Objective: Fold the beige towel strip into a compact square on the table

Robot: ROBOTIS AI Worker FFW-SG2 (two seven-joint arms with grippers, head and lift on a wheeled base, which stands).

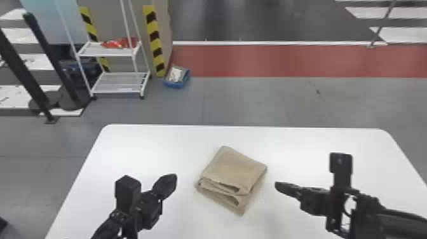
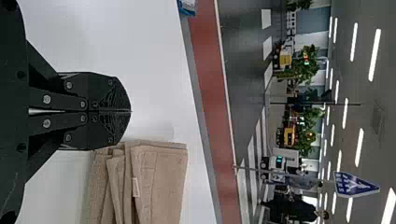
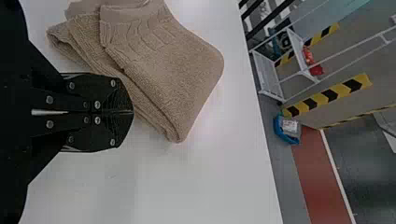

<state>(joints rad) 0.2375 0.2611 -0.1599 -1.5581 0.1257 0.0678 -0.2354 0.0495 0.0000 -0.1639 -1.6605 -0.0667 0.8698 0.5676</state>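
Beige towel strip, one: folded on white table. My left gripper, right gripper: closed, empty, flanking it, probably to spare the layers.

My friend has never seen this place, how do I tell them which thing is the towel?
Look for the big white table with rounded corners. On it, between the left gripper and the right gripper, lies the towel, folded into a thick bundle. It's beige cloth in layers, while its two neighbours are black.
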